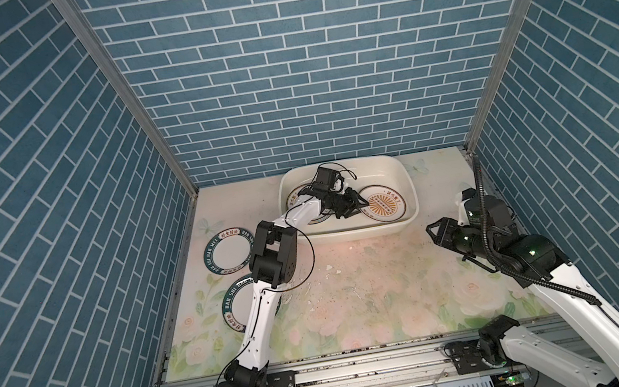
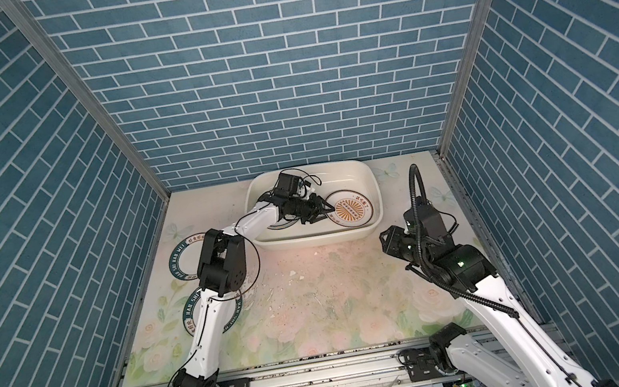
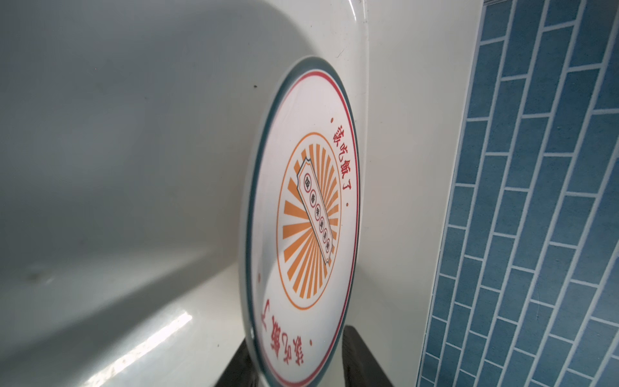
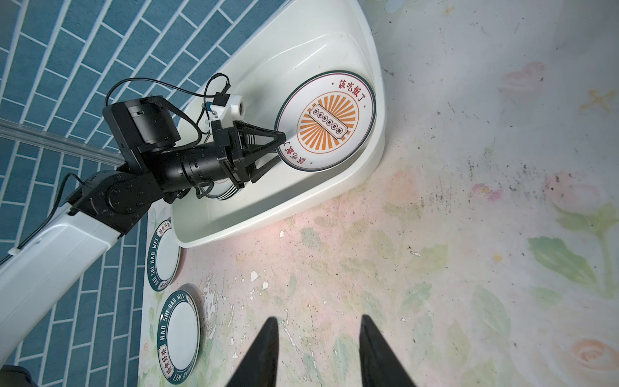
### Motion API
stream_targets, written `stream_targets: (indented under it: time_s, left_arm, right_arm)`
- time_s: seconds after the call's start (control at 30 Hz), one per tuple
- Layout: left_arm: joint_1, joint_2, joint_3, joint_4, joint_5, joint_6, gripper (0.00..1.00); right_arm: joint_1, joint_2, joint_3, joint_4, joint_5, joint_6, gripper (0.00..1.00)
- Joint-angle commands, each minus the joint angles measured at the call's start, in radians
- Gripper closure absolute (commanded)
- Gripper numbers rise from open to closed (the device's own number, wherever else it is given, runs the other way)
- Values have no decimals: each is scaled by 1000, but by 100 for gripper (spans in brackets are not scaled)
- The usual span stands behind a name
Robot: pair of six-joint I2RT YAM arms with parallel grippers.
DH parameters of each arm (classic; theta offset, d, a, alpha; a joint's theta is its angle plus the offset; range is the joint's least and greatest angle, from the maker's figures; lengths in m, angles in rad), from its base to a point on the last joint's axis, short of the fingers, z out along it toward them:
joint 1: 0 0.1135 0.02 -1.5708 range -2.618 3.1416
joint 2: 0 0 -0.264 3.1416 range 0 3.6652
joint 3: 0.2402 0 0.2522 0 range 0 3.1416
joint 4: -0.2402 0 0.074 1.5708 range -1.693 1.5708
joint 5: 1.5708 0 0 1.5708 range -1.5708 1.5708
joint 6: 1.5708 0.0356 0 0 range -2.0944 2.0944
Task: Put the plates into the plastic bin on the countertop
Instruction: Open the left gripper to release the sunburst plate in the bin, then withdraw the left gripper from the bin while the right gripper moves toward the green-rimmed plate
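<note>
The white plastic bin point(image 1: 372, 231) point(image 2: 319, 239) stands at the back of the rose-printed countertop point(image 1: 377, 285). An orange-sunburst plate point(image 1: 383, 208) point(image 3: 311, 214) point(image 4: 326, 120) lies in its right half. My left gripper point(image 1: 362, 206) point(image 4: 280, 147) point(image 3: 301, 368) reaches into the bin, open, its fingers either side of that plate's near rim with a gap showing. Under the left wrist more plates point(image 1: 296, 201) point(image 4: 224, 194) lie in the bin, mostly hidden. Two teal-band plates point(image 1: 230, 251) point(image 1: 239, 302) rest on the countertop at the left. My right gripper point(image 1: 431, 230) point(image 4: 319, 318) hovers open and empty.
Blue brick walls point(image 1: 302, 78) close in the back and both sides. A metal rail point(image 1: 369, 366) runs along the front edge. Small white chips point(image 1: 330, 269) and worn patches dot the countertop's middle. The left arm's elbow point(image 1: 272, 251) hangs over the nearer teal-band plate.
</note>
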Motion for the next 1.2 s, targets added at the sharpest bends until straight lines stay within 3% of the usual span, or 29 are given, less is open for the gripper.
stream_targets:
  time_s: [0.0,0.13,0.57,1.17]
  left_arm:
    - [0,-19,-25,8,9,5,53]
    - [3,-26,-33,8,5,6,51]
    - [15,-75,-37,-50,-18,13,32]
    - [23,-188,-102,-50,-16,1,31]
  right_arm:
    - [-6,4,-11,17,-11,-9,60]
    - [-9,4,-11,21,-18,-9,60]
    - [-14,25,10,29,-26,-18,59]
    - [-25,61,62,41,-50,-44,58]
